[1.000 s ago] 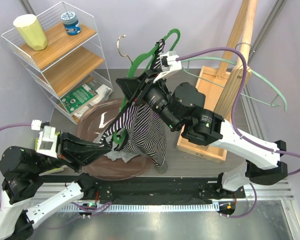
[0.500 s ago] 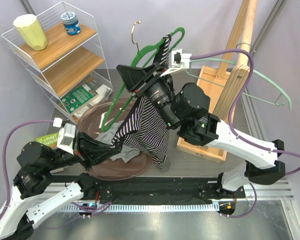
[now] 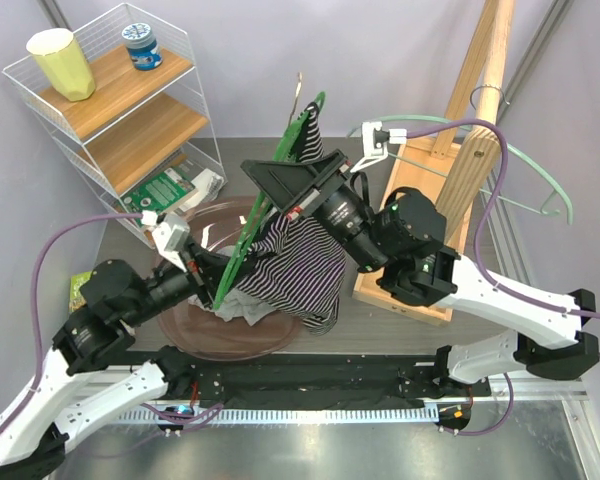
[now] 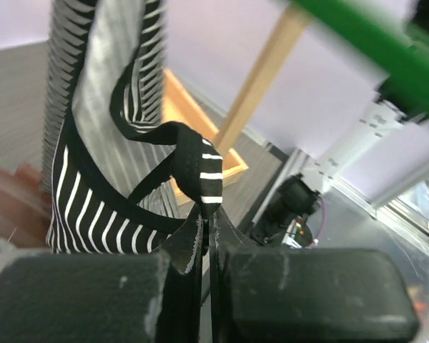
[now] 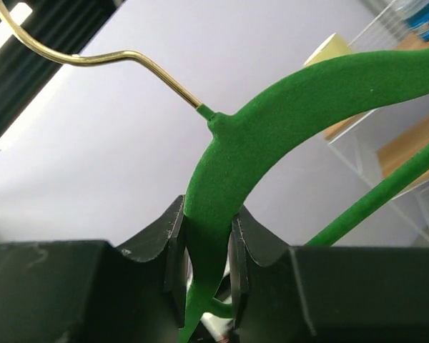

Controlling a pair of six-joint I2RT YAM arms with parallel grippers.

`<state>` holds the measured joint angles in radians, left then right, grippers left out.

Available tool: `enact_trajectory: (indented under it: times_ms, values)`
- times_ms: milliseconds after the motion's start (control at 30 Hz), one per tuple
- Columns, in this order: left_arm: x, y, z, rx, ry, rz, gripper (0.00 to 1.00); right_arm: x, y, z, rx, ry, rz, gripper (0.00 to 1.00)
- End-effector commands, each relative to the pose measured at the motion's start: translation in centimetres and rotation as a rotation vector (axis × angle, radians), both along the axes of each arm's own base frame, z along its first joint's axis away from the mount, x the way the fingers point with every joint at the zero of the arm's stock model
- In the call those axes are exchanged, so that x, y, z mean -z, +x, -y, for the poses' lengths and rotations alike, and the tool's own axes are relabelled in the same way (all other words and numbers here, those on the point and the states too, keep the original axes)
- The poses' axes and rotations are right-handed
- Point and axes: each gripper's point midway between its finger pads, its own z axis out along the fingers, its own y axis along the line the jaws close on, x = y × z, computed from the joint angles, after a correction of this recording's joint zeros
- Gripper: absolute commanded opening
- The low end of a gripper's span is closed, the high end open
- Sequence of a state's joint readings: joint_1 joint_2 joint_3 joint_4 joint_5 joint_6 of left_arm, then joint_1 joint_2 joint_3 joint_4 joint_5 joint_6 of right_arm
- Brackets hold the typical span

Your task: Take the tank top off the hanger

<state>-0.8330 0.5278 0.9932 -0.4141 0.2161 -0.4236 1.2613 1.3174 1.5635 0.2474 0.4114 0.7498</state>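
Here, the right gripper [image 5: 206, 239] clenched the green velvet hanger [image 5: 286, 100] at its neck; the left gripper [image 4: 206, 239] pinched a strap of the black-and-white striped tank top [image 3: 300, 270], which hung from that hanger.

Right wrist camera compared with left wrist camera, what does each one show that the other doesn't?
Only the right wrist view: the right pincer shut on the green hanger just below its gold hook. Only the left wrist view: the left pincer pinching a strap of the striped tank top, with the wooden stand behind. Both: the green hanger, though blurred in the left wrist view.
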Motion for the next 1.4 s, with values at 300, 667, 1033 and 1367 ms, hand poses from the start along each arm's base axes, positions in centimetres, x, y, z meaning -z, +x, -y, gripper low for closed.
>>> enact_trajectory:
  times_ms: [300, 667, 1033, 1367]
  values:
    - [-4.3, 9.3, 0.9, -0.35, 0.03, 0.036, 0.0, -4.1, -8.2, 4.5, -0.477, 0.291, -0.088, 0.01]
    - [-10.1, 19.6, -1.8, -0.547, 0.122, 0.058, 0.0, -2.7, -10.2, 7.8, -0.609, 0.314, -0.298, 0.01]
    - [-23.2, 20.6, -4.0, -0.543, -0.045, 0.322, 0.0, -3.7, -15.4, 9.4, -0.849, 0.255, -0.189, 0.01]
    - [-27.4, 18.7, -6.5, -0.633, -0.028, 0.474, 0.0, 1.4, -19.3, 10.4, -0.965, 0.025, -0.057, 0.01]
